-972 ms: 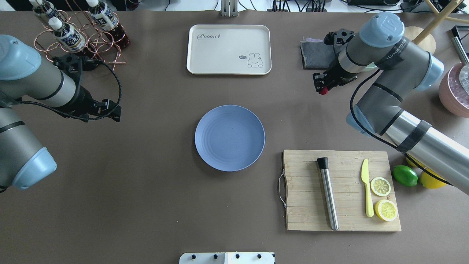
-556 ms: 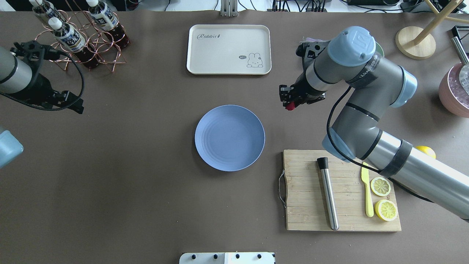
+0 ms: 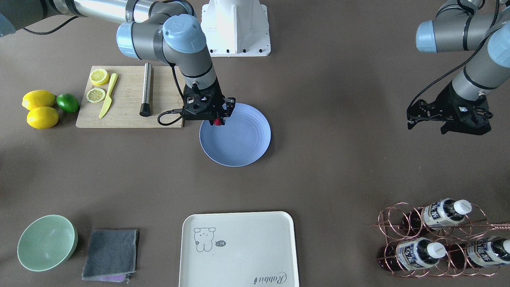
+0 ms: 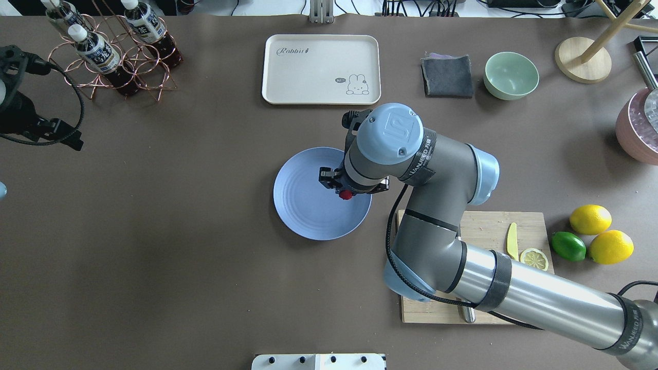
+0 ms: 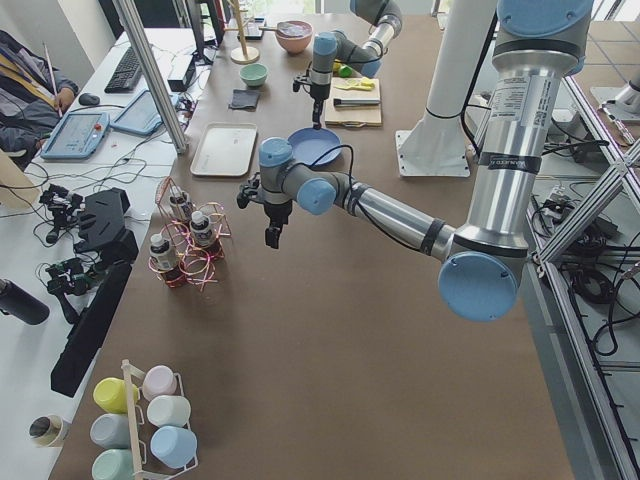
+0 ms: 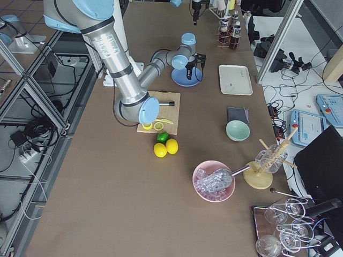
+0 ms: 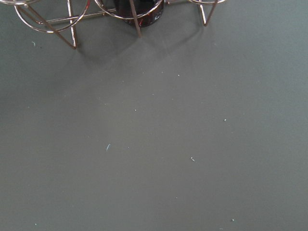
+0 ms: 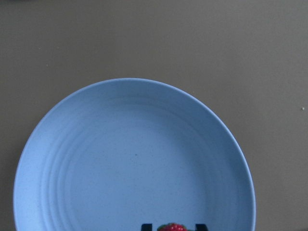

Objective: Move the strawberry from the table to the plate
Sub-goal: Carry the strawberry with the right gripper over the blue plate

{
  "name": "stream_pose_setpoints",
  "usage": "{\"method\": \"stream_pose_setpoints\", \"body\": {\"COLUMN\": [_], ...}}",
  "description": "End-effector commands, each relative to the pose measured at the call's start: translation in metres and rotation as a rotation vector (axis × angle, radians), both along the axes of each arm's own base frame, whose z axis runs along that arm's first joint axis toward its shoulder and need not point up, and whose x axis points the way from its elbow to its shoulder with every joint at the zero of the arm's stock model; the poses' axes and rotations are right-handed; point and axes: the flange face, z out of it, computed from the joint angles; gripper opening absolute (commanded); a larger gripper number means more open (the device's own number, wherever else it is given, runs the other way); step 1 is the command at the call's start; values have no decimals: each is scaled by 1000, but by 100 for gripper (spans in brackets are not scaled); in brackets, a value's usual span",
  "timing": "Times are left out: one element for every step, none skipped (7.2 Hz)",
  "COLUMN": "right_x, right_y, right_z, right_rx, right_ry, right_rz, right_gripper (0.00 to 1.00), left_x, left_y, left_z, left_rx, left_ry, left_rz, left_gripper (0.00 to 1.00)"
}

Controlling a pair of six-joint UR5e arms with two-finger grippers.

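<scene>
The strawberry [image 4: 346,195], small and dark red, is pinched in my right gripper [image 4: 346,191], which is shut on it. Berry and gripper hang over the right part of the blue plate [image 4: 303,205], near the table's middle. In the front-facing view the strawberry [image 3: 217,121] sits above the plate's [image 3: 243,143] rim nearest the cutting board. The right wrist view shows the strawberry [image 8: 172,227] at its bottom edge, with the plate [image 8: 130,159] filling the frame below. My left gripper [image 3: 425,128] hovers open and empty over bare table [image 4: 154,246] at the far left.
Close to the plate's right lies a wooden cutting board [image 4: 478,226] with a knife and lemon slices, and beyond it two lemons and a lime [image 4: 568,246]. At the back stand a white tray [image 4: 321,69], a grey cloth, a green bowl [image 4: 511,75] and a bottle rack [image 4: 110,51].
My right arm has swung left and forward, carrying the strawberry from the back right of the table to above the plate. The left arm has drawn back toward the left edge.
</scene>
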Motion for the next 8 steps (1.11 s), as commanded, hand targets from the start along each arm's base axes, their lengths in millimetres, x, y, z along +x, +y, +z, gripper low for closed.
{"method": "stream_pose_setpoints", "body": {"right_x": [-33,-41,-52,-52,-52,-51,-52,-52], "right_y": [7,3,-4,-4,-6,-8,-12,-13], "right_z": [9,8,6,4,5,5,7,8], "right_rx": [23,27,36,39,43,46,52,50], "right_ry": [-22,-9,6,6,9,11,18,19], "right_rz": [-12,-3,-2,-2,4,10,22,25], "right_gripper": [0,0,0,0,0,0,0,20], "left_x": [-1,-1,0,0,0,0,0,-1], "left_y": [0,-1,-1,-1,-1,-1,-1,0], "left_z": [3,3,4,4,4,4,4,3], "left_rx": [-2,-3,-5,-6,-6,-6,-9,-9], "left_ry": [-2,-2,-4,-4,-4,-4,-2,-2], "left_rz": [1,-2,0,-1,-1,-1,-6,-7], "left_gripper": [97,97,97,97,97,97,97,97]}}
